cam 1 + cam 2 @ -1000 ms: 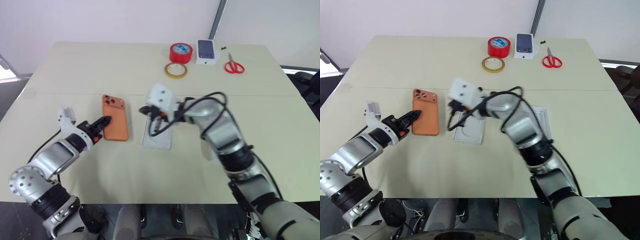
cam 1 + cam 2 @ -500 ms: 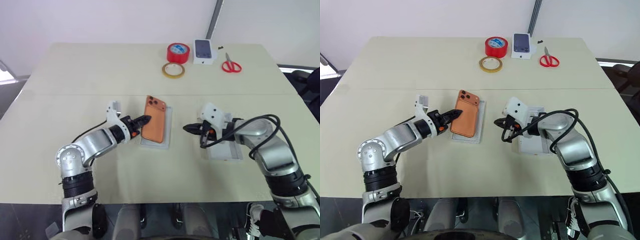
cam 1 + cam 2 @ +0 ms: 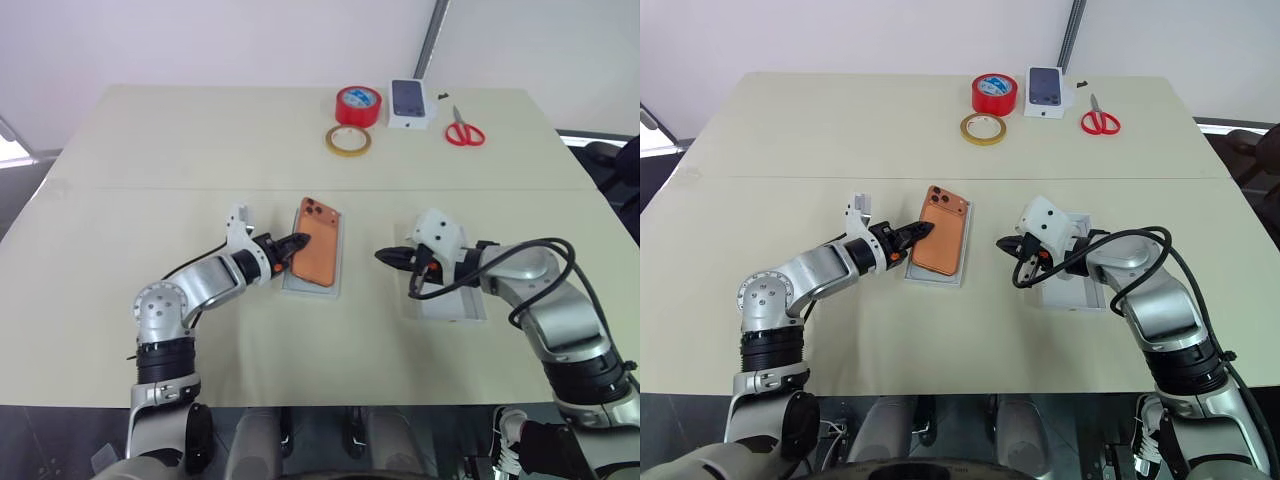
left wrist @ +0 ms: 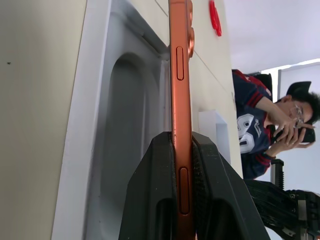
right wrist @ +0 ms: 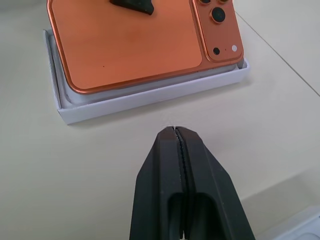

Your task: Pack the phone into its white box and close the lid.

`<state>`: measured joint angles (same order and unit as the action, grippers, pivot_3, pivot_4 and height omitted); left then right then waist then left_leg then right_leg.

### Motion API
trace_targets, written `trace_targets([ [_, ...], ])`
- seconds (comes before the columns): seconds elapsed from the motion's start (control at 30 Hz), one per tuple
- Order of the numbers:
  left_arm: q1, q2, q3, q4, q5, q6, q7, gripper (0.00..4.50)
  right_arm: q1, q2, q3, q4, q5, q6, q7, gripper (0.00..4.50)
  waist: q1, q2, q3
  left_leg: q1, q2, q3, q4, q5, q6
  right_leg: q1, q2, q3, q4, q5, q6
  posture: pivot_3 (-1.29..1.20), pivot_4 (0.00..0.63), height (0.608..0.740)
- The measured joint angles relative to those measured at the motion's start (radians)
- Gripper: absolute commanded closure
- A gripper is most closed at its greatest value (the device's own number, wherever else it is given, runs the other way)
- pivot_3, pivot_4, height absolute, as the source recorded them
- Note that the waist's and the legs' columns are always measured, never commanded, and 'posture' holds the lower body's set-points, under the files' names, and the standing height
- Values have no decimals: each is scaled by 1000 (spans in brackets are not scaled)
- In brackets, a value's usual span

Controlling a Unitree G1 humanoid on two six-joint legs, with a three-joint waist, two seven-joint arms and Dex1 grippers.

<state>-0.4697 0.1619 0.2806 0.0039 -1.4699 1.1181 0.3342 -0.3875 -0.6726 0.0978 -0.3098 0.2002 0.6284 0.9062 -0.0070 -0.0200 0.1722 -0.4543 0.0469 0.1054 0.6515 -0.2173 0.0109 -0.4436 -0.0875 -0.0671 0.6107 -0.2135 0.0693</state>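
The orange phone [image 3: 315, 258] lies back up and tilted over the white box [image 3: 312, 291] at the table's middle. Its right long edge rests in the box and its left edge is raised. My left gripper [image 3: 297, 243] is shut on that raised edge; the left wrist view shows both fingers [image 4: 150, 200] clamping the phone [image 4: 179, 75] above the box's recess [image 4: 125, 125]. Just right of the box, my right gripper [image 3: 383, 257] is shut and empty, pointing at the box wall [image 5: 150, 97]. A gap of bare table lies between it and the wall.
A second shallow white box piece [image 3: 450, 300] lies under my right forearm. At the far edge are a red tape roll [image 3: 360, 104], a tan tape ring [image 3: 350, 140], a small white box picturing a dark phone [image 3: 411, 103] and red scissors [image 3: 465, 131]. A person [image 4: 260, 125] sits beyond the table.
My left gripper carried the phone rightwards from the bare table onto the white box. My right gripper pulled away from the box to its right side. Little has moved in the last half second.
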Motion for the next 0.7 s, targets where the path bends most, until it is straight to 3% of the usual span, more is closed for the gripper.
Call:
trace_targets([
  [0.07,0,-1,-3,0,0,-1,-2,2720,-1,-1,0,0,0,-3,-2,4500,0,0,0,0,0,0,0,0,0,0,0,0,0,0,0,0,150,740],
  [0.2,-1,2,-14,-7,-5,0,-5,621,-2,-2,1,2,0,-9,-9,4500,2,0,0,0,0,0,1,0,0,0,0,0,1,0,0,0,150,740],
  [0.37,-6,42,-25,-32,-7,8,-6,621,-3,-8,1,7,0,-20,-11,4500,4,0,0,2,0,0,1,0,0,2,0,0,1,0,0,0,150,740],
  [0.7,5,247,-34,-195,-45,52,-71,621,-4,-15,1,38,0,-35,-16,4500,2,0,0,3,0,0,0,0,0,2,0,0,1,0,0,0,150,740],
])
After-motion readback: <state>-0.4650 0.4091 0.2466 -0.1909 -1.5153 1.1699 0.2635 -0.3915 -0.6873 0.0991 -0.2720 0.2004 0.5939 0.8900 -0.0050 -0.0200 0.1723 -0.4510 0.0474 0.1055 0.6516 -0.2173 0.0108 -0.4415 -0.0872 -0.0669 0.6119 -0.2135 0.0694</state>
